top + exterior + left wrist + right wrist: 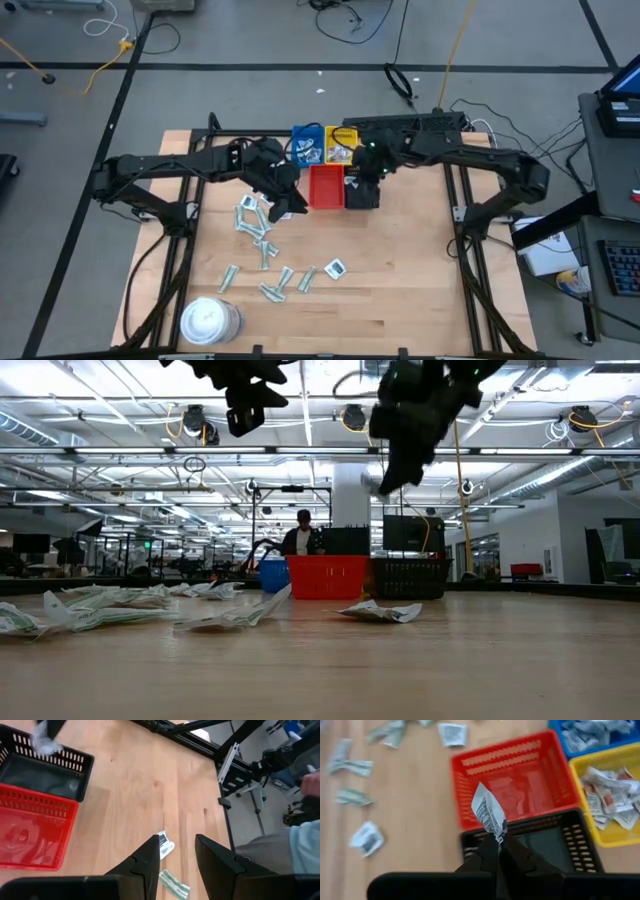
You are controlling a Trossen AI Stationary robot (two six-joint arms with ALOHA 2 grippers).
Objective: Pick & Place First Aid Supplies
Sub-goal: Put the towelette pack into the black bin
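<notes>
Loose first aid supplies (262,238) lie flat on the wooden table: pale green strips and a white square packet (335,267). My right gripper (366,183) hangs over the black tray (540,845), beside the red tray (512,785), and is shut on a white packet with dark print (487,812). My left gripper (177,851) is open and holds nothing. It hovers above the table just left of the red tray (325,186), with a white packet (164,845) and a green strip (174,884) on the wood below it. My right gripper pinches the white packet by its lower corner (498,838) between its two shut fingers. The packet sticks out beyond the fingertips, crumpled and lifted clear, above the far left part of the black tray.
A blue tray (307,146) and a yellow tray (341,145), both holding packets, stand behind the red and black ones. A round white tub (208,320) sits near the front left corner. Bare wood lies to the right of the trays. A person sits beyond the table (302,535).
</notes>
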